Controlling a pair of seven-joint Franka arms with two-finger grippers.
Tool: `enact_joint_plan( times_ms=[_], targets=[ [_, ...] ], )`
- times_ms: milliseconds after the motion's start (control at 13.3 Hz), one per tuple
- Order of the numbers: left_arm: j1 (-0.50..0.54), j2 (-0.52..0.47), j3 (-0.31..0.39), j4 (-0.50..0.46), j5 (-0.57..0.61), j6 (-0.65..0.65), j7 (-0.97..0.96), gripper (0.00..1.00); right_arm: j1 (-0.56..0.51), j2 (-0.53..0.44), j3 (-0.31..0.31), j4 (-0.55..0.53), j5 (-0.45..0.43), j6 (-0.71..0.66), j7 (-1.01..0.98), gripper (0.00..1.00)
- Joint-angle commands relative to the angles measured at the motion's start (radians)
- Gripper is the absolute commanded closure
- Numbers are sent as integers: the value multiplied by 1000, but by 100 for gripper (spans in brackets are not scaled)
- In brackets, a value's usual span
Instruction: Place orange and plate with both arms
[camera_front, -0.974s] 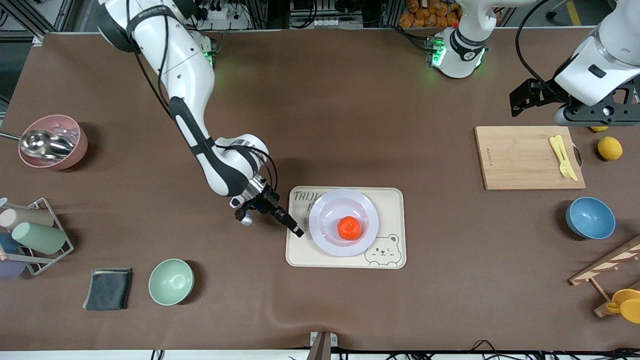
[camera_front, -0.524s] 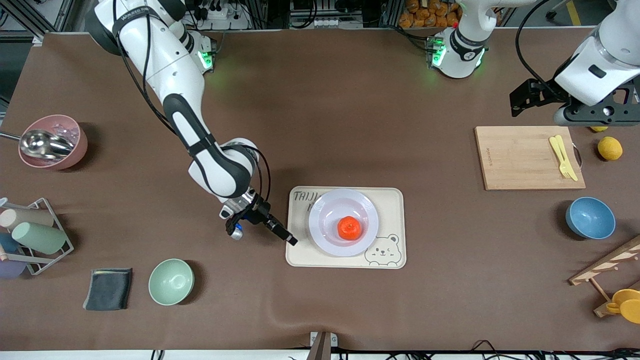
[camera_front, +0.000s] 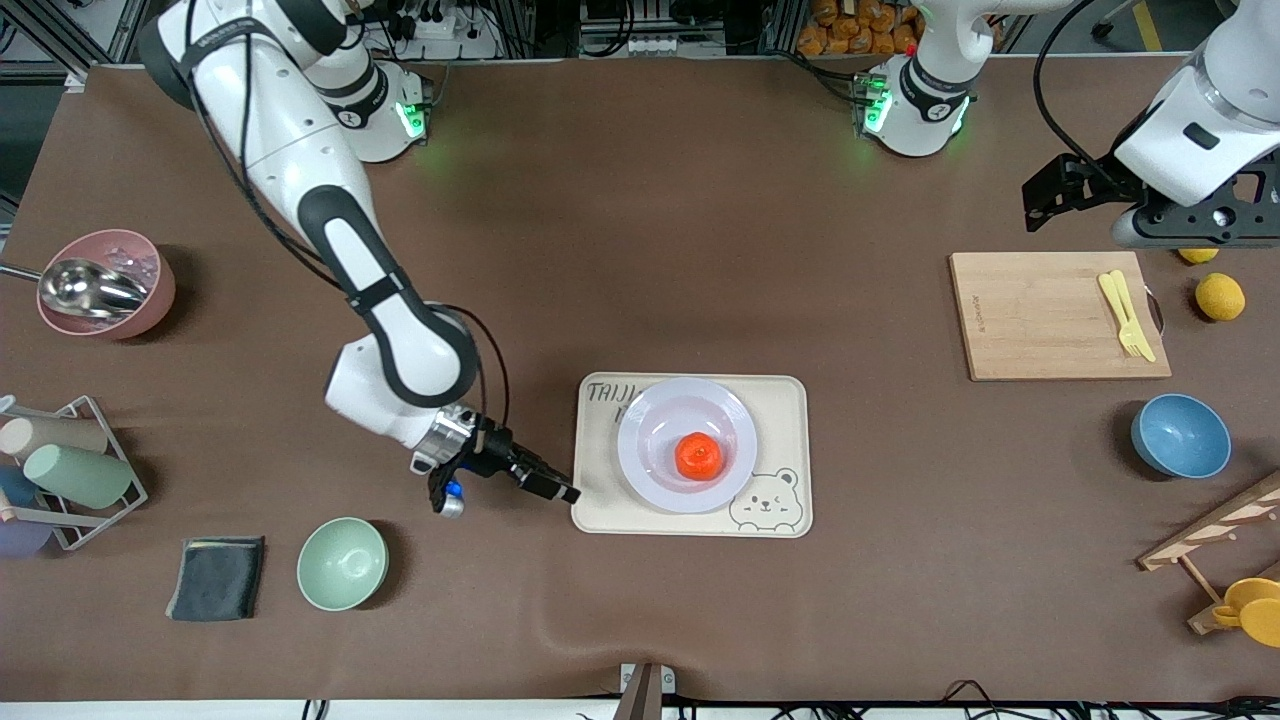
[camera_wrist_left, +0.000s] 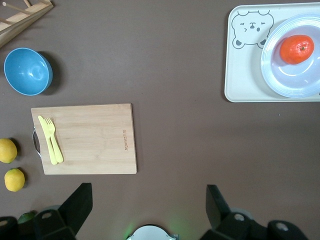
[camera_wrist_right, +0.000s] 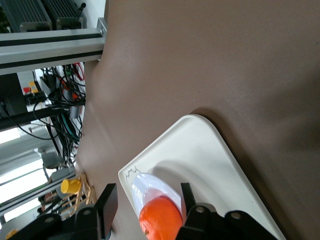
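The orange (camera_front: 699, 456) sits in the shallow centre of the plate (camera_front: 640, 465), and the plate rests on a cream tray (camera_front: 780, 400) with a bear printed in one corner, near the middle of the table (camera_front: 640, 220). Neither fruit nor plate is touched by any finger.

The right gripper (camera_front: 548, 482) hangs low just off the tray's edge toward the right arm's end of the table, its fingers pointing at the tray. In the right wrist view the two fingers (camera_wrist_right: 107, 200) stand partly apart with nothing between them, and the orange (camera_wrist_right: 160, 220) and plate rim (camera_wrist_right: 150, 186) show just past the fingertips, close but not touching.

The left gripper (camera_wrist_left: 147, 200) is up over the table at the left arm's end, above a spot near the wooden cutting board (camera_front: 1050, 315), well apart from the orange; this arm waits. Its fingers (camera_wrist_left: 80, 200) are spread fully wide and hold nothing.

A yellow fork (camera_front: 1125, 312) lies on the board. Two lemons (camera_front: 1219, 296) lie beside the board, toward the left arm's end. A blue bowl (camera_front: 1180, 435) stands nearer to the front camera than the board. At the right arm's end stand a green bowl (camera_front: 341, 563) and a pink bowl (camera_front: 140, 300) holding a metal scoop (camera_front: 90, 285).
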Motion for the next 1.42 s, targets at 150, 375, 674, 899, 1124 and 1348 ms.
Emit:
enact_joint_plan(
  times_ms=[150,375,674,899,1124,1348],
  targets=[
    [7,-28,-4,2,-8,-4,-10,0,-121,-28,18,40,-246,-206,198,37],
    [7,-29,-7,2,-11,-4,-10,0,-253,-28,18,113,-375,-476,226,33],
    [6,-29,-19,16,-10,-3,-10,0,-368,-28,18,220,-597,-758,270,0],
    [0,-29,-20,17,-10,-3,-10,0,-371,-50,22,317,-805,-913,406,0],
    [-4,-29,-16,17,-10,-4,-10,0,-360,-133,22,385,-925,-1099,525,0],
    [6,-37,-8,17,-10,-10,-4,0,-318,-364,27,214,-1132,-1081,530,0]
  ],
)
